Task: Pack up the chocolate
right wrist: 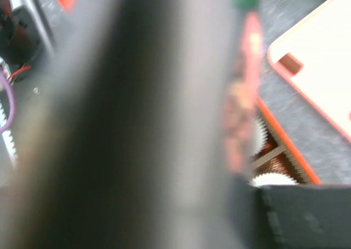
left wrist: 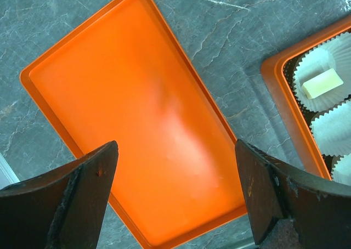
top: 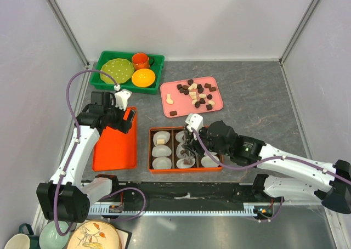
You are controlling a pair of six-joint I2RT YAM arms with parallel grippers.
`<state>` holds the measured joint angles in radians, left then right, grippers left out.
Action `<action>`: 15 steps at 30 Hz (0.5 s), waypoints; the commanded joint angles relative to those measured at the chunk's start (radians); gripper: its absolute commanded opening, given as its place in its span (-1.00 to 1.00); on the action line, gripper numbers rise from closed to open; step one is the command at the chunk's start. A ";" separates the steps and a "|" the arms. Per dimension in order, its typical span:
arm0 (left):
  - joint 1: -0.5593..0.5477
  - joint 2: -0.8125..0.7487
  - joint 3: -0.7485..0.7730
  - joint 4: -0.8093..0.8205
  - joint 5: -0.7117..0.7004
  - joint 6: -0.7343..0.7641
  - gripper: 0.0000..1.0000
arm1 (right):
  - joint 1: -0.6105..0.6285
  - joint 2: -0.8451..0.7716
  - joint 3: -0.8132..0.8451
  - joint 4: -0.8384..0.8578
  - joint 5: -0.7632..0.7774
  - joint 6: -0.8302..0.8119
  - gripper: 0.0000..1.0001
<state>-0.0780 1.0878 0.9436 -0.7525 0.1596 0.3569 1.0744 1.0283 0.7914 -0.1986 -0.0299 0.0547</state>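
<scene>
Chocolate [top: 193,91]: top and right wrist views showed pieces behind orange box [top: 150,150].
Left wrist: cream piece [left wrist: 322,83] lay inside box.
Left gripper [left wrist: 175,167]: fingers spread.
Right gripper [top: 189,145]: over box, grip unclear.

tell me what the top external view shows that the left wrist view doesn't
Only top external: the pink tray of loose chocolate, the green bin, and the right end effector over the orange box. Only left wrist: the left end effector seen close, plainly open. Both: the flat orange tray, the box's edge, a cream chocolate in a paper cup.
</scene>
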 commanded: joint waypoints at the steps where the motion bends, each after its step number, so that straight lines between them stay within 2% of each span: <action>1: 0.006 -0.006 0.029 0.005 0.014 0.011 0.88 | 0.005 -0.002 0.146 0.068 0.169 -0.074 -0.29; 4: 0.006 -0.006 0.027 0.004 0.020 0.013 0.88 | -0.016 0.062 0.184 0.166 0.287 -0.125 -0.33; 5: 0.006 0.001 0.027 0.005 0.023 0.016 0.88 | -0.033 0.082 0.193 0.191 0.282 -0.151 -0.33; 9: 0.006 0.014 0.040 0.005 0.012 0.020 0.88 | -0.187 0.258 0.261 0.349 0.131 -0.132 -0.34; 15: 0.006 0.026 0.040 0.015 0.024 0.013 0.88 | -0.315 0.549 0.409 0.534 0.044 -0.096 -0.36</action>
<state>-0.0780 1.1034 0.9436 -0.7536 0.1612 0.3569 0.8223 1.4322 1.0855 0.1635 0.0944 -0.0574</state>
